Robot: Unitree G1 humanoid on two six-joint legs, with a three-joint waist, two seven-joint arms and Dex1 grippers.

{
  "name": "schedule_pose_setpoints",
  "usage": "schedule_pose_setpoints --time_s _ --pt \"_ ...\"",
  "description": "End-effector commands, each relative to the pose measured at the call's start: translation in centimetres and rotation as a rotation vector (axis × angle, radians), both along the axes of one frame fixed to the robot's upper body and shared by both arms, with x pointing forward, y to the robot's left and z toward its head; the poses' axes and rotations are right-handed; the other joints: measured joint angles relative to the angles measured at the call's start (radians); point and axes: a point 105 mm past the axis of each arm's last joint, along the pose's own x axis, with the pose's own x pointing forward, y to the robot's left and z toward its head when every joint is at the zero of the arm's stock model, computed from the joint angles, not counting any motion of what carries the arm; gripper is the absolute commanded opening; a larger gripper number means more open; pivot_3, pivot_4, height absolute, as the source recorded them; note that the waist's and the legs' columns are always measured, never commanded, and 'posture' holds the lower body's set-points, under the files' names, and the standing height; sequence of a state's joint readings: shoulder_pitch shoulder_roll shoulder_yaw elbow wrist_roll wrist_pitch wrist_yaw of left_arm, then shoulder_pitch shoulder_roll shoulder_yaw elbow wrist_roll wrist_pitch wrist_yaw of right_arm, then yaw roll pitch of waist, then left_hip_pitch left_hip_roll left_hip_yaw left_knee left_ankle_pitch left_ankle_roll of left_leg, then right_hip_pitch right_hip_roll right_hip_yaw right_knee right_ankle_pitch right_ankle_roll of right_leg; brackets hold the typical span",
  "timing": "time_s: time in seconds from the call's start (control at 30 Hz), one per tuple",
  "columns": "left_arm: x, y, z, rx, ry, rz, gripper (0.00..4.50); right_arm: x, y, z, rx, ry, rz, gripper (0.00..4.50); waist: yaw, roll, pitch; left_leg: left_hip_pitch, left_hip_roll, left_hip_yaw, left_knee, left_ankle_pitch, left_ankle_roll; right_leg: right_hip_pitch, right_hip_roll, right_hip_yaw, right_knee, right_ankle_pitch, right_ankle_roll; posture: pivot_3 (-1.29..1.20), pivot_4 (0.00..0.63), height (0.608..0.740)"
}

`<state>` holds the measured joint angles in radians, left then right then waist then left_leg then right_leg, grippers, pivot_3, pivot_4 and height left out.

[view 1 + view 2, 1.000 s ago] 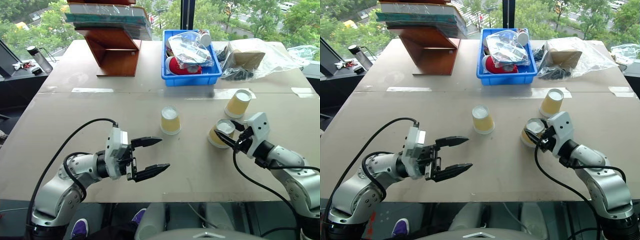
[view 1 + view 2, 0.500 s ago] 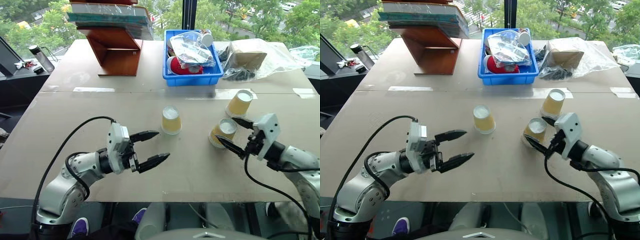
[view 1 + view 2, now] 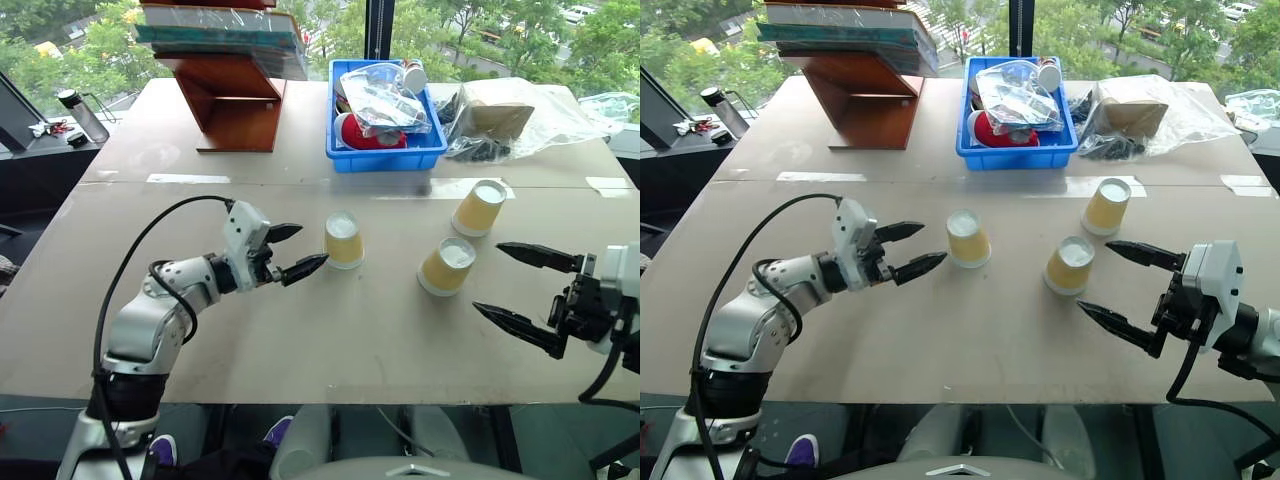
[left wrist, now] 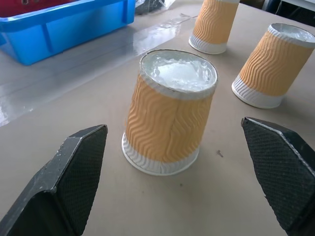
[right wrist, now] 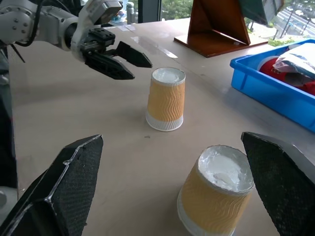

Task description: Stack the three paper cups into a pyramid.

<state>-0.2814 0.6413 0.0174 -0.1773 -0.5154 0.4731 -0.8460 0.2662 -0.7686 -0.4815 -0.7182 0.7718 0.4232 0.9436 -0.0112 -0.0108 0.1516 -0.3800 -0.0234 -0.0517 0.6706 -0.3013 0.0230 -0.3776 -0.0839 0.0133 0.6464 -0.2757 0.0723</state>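
Note:
Three paper cups stand upside down and apart on the tan table: a left cup (image 3: 342,240), a middle cup (image 3: 446,267) and a right cup (image 3: 478,207) farther back. None rests on another, so no pyramid stands. My left gripper (image 3: 312,246) is open, its fingertips just left of the left cup, which in the left wrist view sits between the two fingers as the left cup (image 4: 170,118), not touched. My right gripper (image 3: 488,277) is open and empty, a short way right of the middle cup (image 5: 216,196).
A blue bin (image 3: 380,158) of clutter sits behind the cups. A wooden stand (image 3: 235,100) with books is at the back left, and a plastic bag (image 3: 515,115) over a box at the back right. The table's front edge lies well short of both grippers.
My right gripper has opened, let go of the middle cup and drawn back to the right. My left gripper has moved forward up to the left cup.

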Motion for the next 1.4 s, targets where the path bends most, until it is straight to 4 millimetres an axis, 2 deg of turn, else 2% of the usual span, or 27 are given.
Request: schedule_pose_setpoints --time_s 0.03,0.13,0.73,1.07,1.13,1.23,1.4 --pt "0.6 -0.7 0.7 0.025 -0.046 -0.058 4.50 -1.8 0.2 0.7 -0.012 -0.069 0.045 4.44 0.001 0.000 0.000 0.000 0.000 -0.001 0.000 0.000 0.000 0.000 0.000 -0.001 0.000 0.000 0.000 0.00 0.150 0.740" --pt "1.4 -1.1 0.9 0.032 -0.050 -0.084 4.50 -2.1 -0.1 0.7 -0.008 -0.079 0.030 4.44 0.001 0.000 0.000 0.000 0.000 0.000 0.001 0.000 0.000 0.000 0.000 0.000 0.000 0.000 0.000 0.00 0.150 0.740" --pt "3.0 -3.9 0.6 0.075 -0.102 -0.188 4.50 -2.8 -0.2 -0.9 -0.014 -0.040 -0.023 4.44 0.001 -0.001 0.000 0.000 0.000 0.000 0.002 0.000 0.000 0.001 0.000 0.000 0.001 0.000 0.000 0.00 0.150 0.740" --pt "4.1 -4.1 0.8 0.065 -0.129 -0.175 4.50 -3.5 -0.8 -1.5 -0.018 -0.025 -0.063 4.44 0.002 -0.001 0.000 0.000 -0.001 0.000 0.002 0.000 0.000 0.001 0.000 0.000 0.001 0.000 0.000 0.00 0.150 0.740" --pt "4.2 -4.1 0.7 0.066 -0.129 -0.176 3.96 -3.6 -0.9 -1.7 -0.019 -0.023 -0.067 4.50 0.002 -0.001 0.000 0.000 -0.001 -0.001 0.002 0.000 0.000 0.001 0.000 -0.001 0.001 0.000 0.000 0.00 0.150 0.740" --pt "4.2 -4.2 0.7 0.062 -0.135 -0.175 2.76 -3.6 -0.8 -1.8 -0.017 -0.022 -0.068 4.50 0.000 -0.001 0.000 0.000 -0.001 0.000 0.002 0.000 0.000 0.001 0.000 0.000 0.001 0.000 0.000 0.00 0.150 0.740" --pt "4.0 -4.1 0.8 0.051 -0.139 -0.179 2.76 -3.5 -0.7 -2.1 -0.023 -0.013 -0.075 4.50 0.000 -0.001 0.000 0.000 -0.001 -0.001 0.002 0.000 0.000 0.001 0.000 0.000 0.001 0.000 0.000 0.00 0.150 0.740"
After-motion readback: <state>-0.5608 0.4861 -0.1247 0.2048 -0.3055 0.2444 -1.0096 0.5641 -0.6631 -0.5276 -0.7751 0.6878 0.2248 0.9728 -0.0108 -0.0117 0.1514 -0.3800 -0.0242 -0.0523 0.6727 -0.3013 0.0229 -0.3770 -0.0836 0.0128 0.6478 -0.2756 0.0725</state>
